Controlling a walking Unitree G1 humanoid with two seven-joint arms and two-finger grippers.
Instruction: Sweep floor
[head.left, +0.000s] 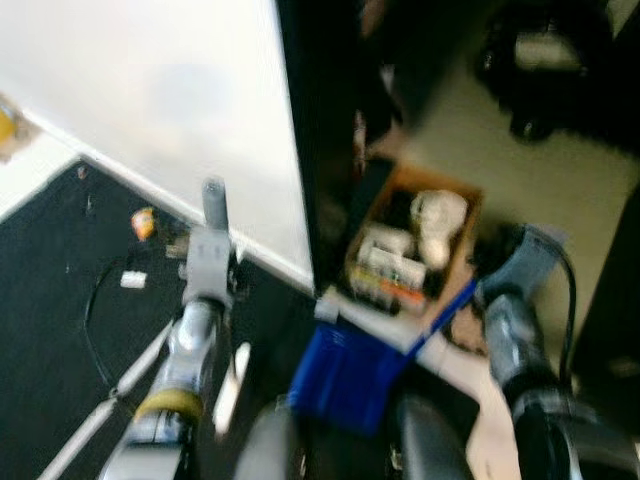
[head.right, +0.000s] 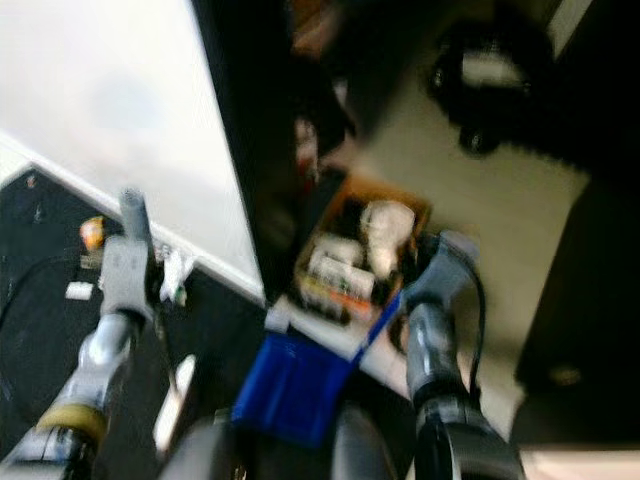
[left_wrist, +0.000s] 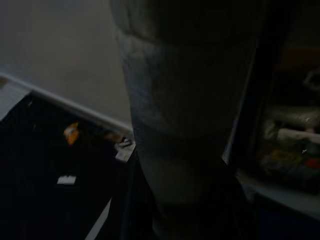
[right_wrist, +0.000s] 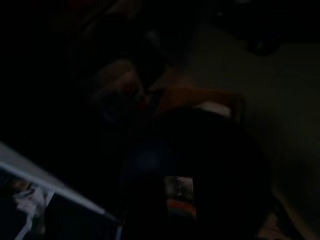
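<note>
Several litter scraps (head.left: 143, 222) on dark floor (head.left: 50, 330) beside wall (head.left: 150, 90).

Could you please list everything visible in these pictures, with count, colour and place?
Dustpan: one, blue, low in the middle, between the arms.
Cardboard box: one, brown, holding blurred white and orange items, on the floor ahead.
Litter scraps: an orange one and a white one, on the dark floor near the wall.
Wall: white, with a pale skirting, to the left.
Cable: one, dark, on the dark floor.
Left arm: silver, reaching forward.
Right arm: silver, beside the box.
</note>
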